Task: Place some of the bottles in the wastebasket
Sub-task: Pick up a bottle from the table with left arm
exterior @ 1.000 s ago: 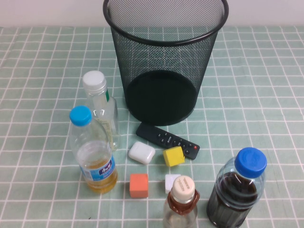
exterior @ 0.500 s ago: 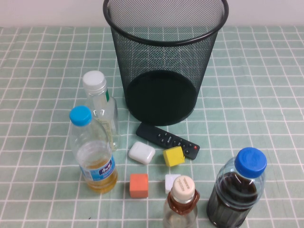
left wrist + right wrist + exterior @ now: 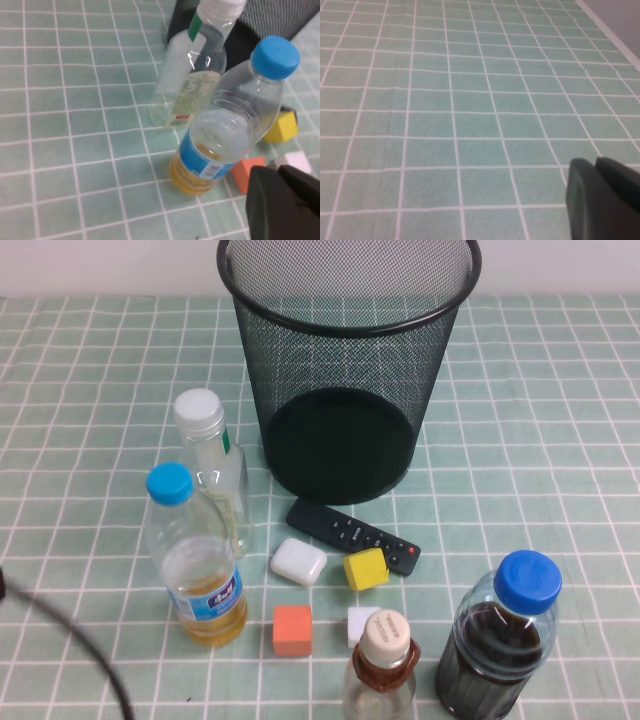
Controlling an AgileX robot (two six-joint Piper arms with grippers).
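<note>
Poking into the left wrist view, the left gripper [image 3: 278, 171] shows two blunt black fingers [image 3: 262, 200] pressed together along a thin seam, with nothing between them. Just beyond the fingertips lie a matte orange cube [image 3: 246, 172] and a small white cube [image 3: 297, 161]. Just beside the orange cube, ahead of the fingers, stands an upright clear plastic bottle of yellow liquid with a light-blue cap and blue label [image 3: 225, 130]. Behind it stands the slim clear plastic bottle with a ribbed white cap [image 3: 192, 85]; the two overlap in that view, so contact cannot be judged. A yellow cube [image 3: 282, 127] sits to one side. Farther on rises the round black wire-mesh wastebasket [image 3: 345, 370], with a solid rim and base, tapering downward.

The right gripper [image 3: 596, 162] has smooth black fingers [image 3: 580, 200], likewise closed on nothing; ahead of them lies only the green, white-gridded cloth of the tabletop [image 3: 470, 90].

From above, neither gripper shows. The small clear bottle with a beige cap and brown collar [image 3: 382, 670] stands at the near edge beside a wide blue-capped bottle of dark liquid [image 3: 500, 640]. A glossy white rounded case [image 3: 298, 561] and a flat black remote [image 3: 352, 535] lie between the cubes and the wastebasket.
</note>
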